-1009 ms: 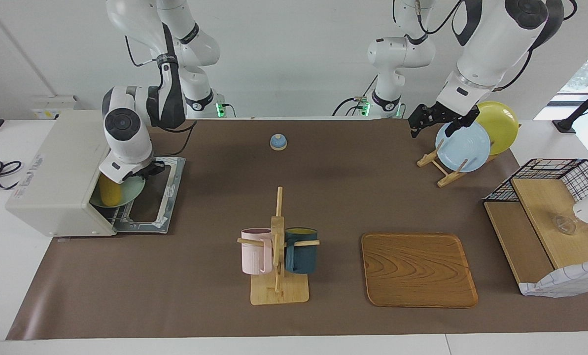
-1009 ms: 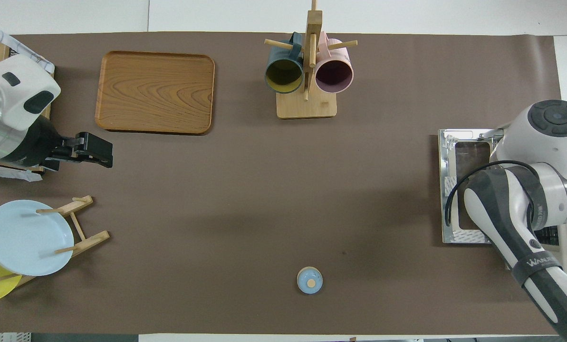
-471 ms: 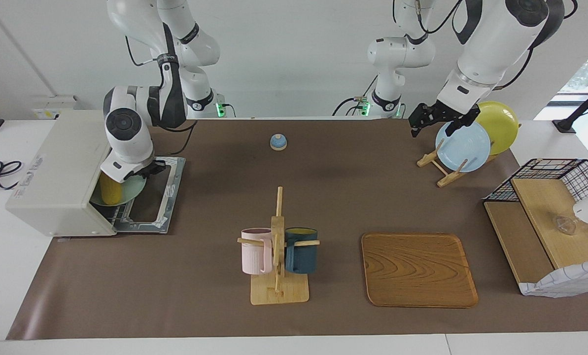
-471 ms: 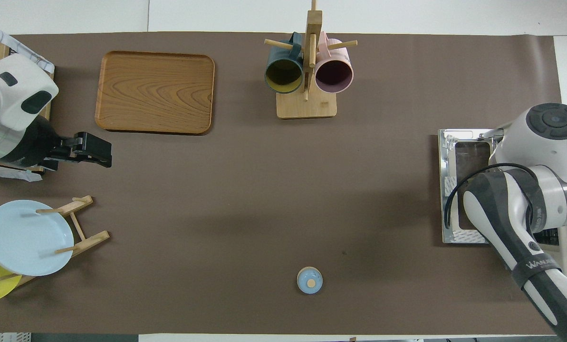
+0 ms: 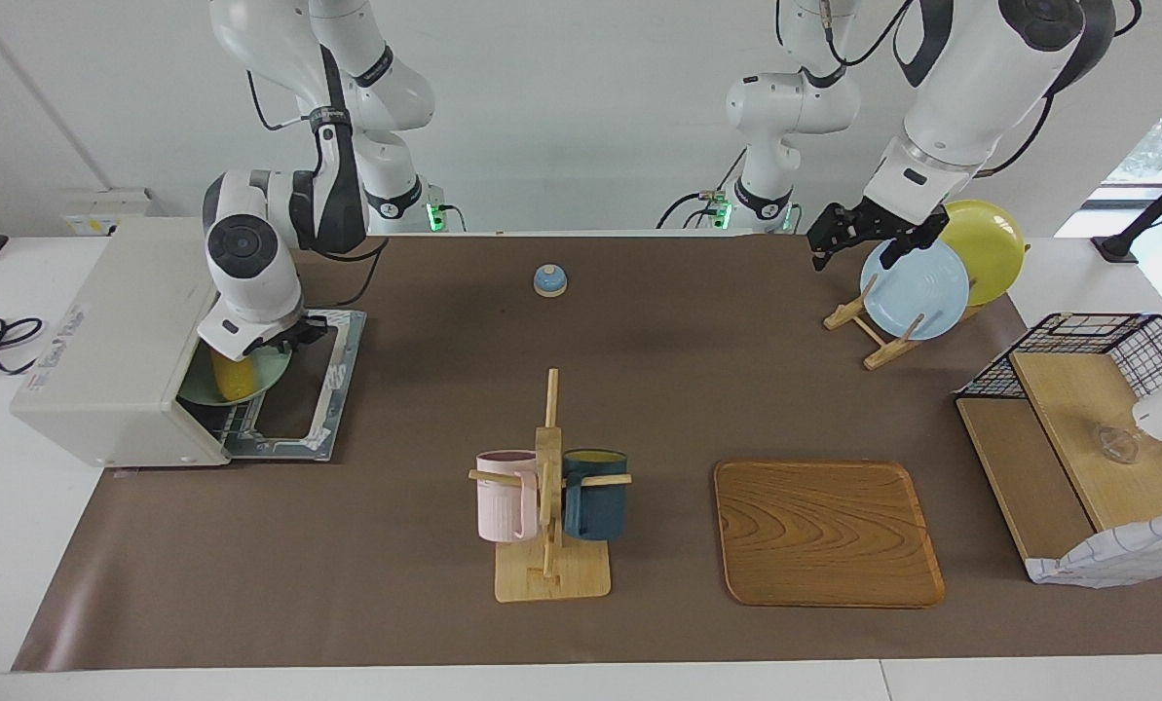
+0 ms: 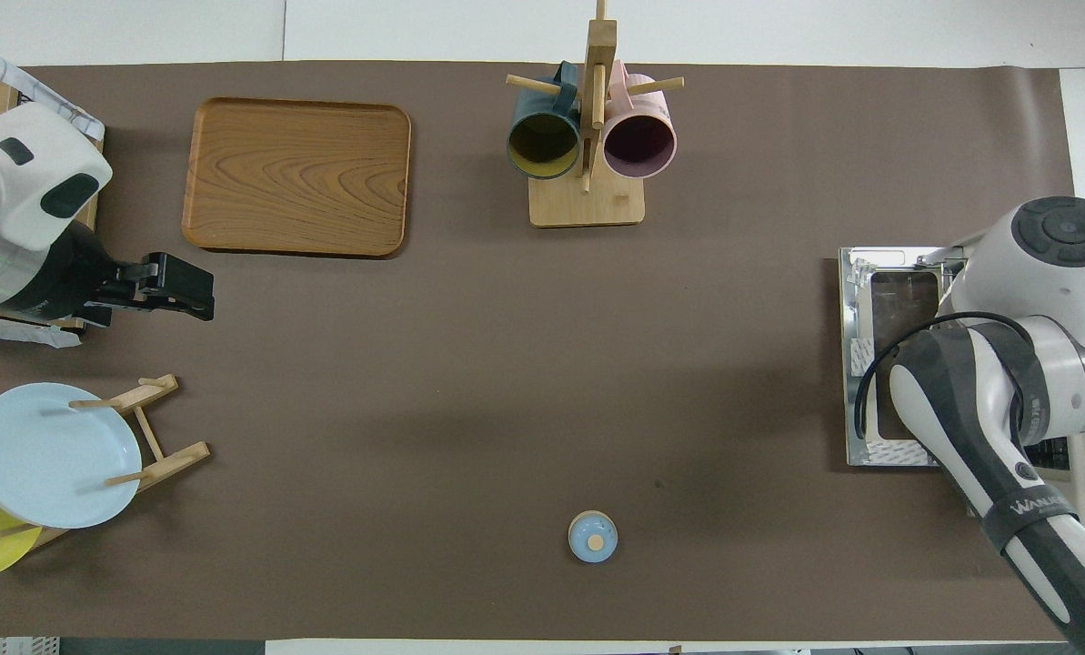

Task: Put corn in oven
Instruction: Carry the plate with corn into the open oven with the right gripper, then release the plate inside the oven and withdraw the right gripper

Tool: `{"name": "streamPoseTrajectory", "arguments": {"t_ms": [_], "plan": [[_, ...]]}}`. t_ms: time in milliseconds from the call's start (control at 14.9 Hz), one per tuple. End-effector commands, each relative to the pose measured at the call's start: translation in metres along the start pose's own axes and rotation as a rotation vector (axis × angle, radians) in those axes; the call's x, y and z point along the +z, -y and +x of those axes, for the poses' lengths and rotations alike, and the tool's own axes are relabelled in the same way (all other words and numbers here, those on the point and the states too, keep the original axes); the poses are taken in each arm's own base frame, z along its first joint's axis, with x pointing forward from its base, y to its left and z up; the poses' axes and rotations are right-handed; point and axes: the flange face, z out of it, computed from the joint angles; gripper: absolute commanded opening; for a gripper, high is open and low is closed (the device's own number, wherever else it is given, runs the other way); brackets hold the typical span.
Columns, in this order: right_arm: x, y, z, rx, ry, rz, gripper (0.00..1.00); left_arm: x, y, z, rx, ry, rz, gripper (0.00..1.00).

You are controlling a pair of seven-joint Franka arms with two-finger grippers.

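Observation:
The off-white oven [image 5: 103, 341] stands at the right arm's end of the table, its door [image 5: 310, 389] lying open and flat. In its mouth a pale green plate [image 5: 264, 375] rests on the wire rack. The yellow corn [image 5: 230, 378] sits on that plate, its upper end hidden under my right gripper [image 5: 249, 349], which reaches into the opening. In the overhead view the right arm [image 6: 1042, 300] covers the corn; only the door [image 6: 888, 364] shows. My left gripper [image 5: 855, 255] waits open and empty in the air over the plate rack, and shows in the overhead view as well [image 6: 198, 300].
A wooden mug rack [image 5: 549, 545] with a pink and a dark blue mug stands mid-table, and a wooden tray [image 5: 827, 533] lies beside it. A small blue lidded dish [image 5: 549, 280] sits near the robots. The plate rack [image 5: 873, 336] holds a blue and a yellow plate. A wire shelf [image 5: 1077, 341] stands at the left arm's end.
Less of the corn shows below the right hand, which has shifted slightly at the oven mouth. The left arm has not moved.

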Motion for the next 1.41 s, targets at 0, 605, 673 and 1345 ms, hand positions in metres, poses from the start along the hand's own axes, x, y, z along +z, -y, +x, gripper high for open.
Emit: {"name": "streamPoseTrajectory", "arguments": {"t_ms": [0, 605, 673, 1345], "plan": [[-0.016, -0.008, -0.005, -0.036, -0.006, -0.007, 0.35, -0.005, 0.0, -0.003, -0.011, -0.014, -0.014, 1.0], [-0.078, 0.025, 0.01, -0.096, -0.07, 0.035, 0.5, -0.005, 0.0, -0.003, -0.011, -0.014, -0.014, 1.0], [-0.082, 0.04, 0.012, -0.075, -0.08, 0.028, 0.39, -0.005, 0.0, -0.003, -0.011, -0.012, -0.014, 1.0], [-0.025, 0.126, 0.041, 0.205, -0.147, 0.133, 0.0, -0.005, 0.0, -0.003, -0.011, -0.014, -0.014, 1.0]]}}
